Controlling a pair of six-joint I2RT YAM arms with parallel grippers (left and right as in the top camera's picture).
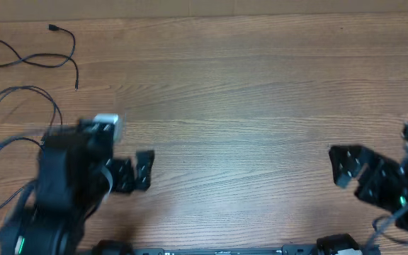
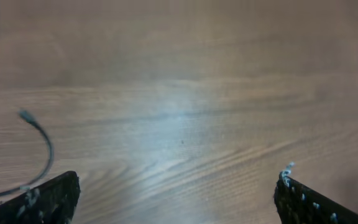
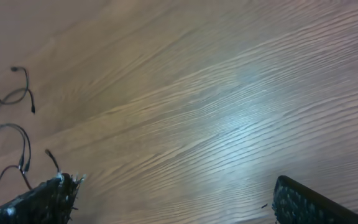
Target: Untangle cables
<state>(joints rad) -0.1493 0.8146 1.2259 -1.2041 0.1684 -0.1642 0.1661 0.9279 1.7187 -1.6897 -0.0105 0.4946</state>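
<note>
Cables [image 1: 28, 58]: 2 black cords, far left of table [image 1: 261, 92]
Left gripper [image 1: 134, 172]: spread, empty, near them
Right gripper [image 1: 342, 167]: spread, empty, well apart
Blocking: left arm [image 1: 62, 177] covers lower cord
Left wrist: plug end [image 2: 25, 115] close up

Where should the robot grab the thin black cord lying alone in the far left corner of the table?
Probably the short straight tail of the cord, the end nearest the left gripper. It lies flat and clear of the cord's loop, so the open gripper coming straight down from above, fingers either side, should pinch one strand, not two.
</note>
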